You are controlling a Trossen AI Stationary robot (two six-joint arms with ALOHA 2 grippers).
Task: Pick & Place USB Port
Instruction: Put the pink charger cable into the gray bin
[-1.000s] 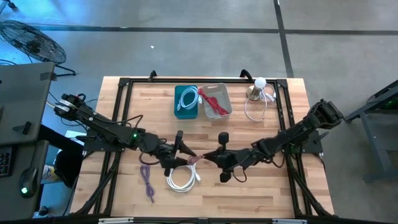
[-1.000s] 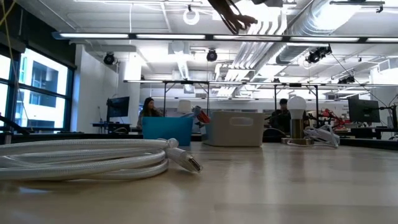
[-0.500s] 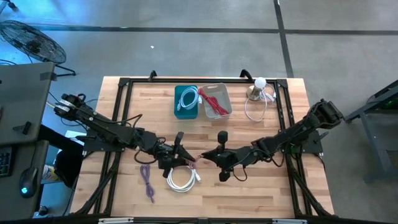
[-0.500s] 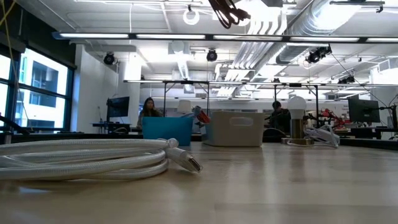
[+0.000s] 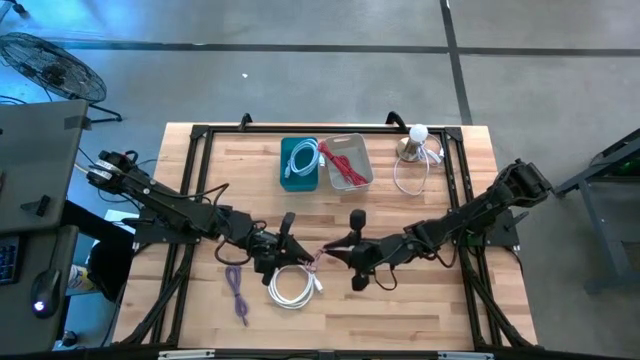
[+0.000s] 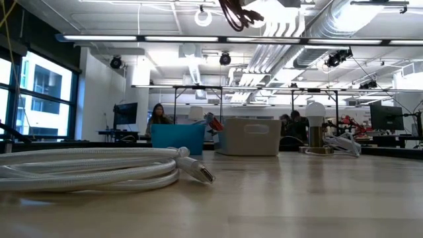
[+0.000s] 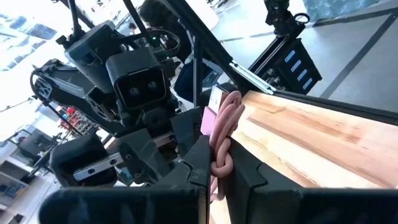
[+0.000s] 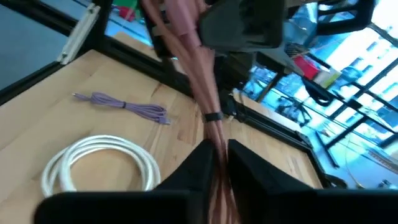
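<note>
1. The pink cable (image 5: 315,256), bundled up, hung in the air above the middle of the desk (image 5: 420,310), between the two claws.
2. The left claw (image 7: 219,163) was clamped on the pink cable; in the left wrist view its two dark fingers (image 7: 198,163) pressed against the knotted bundle from both sides.
3. In the high view the left claw (image 5: 298,258) sat just above the white cable (image 5: 291,288), reaching toward the desk's centre.
4. The right claw (image 8: 219,155) also had the pink cable between its fingers; the right wrist view showed the strands running down into the narrow gap between them. Whether those fingers gripped tightly or only loosely I could not tell.
5. In the high view the right claw (image 5: 335,254) met the left one tip to tip, with the pink bundle between them.
6. The white cable lay coiled on the desk just below the claws, its plug end pointing right in the low view (image 6: 196,172).
7. A purple cable (image 5: 237,292) lay to the left of the white coil, apart from it.
8. Near the far edge stood a blue bin (image 5: 286,178) holding a light cable, touching a grey bin (image 5: 364,150) holding a red cable.
9. A lamp (image 5: 414,143) with a white bulb stood to the right of the bins.
</note>
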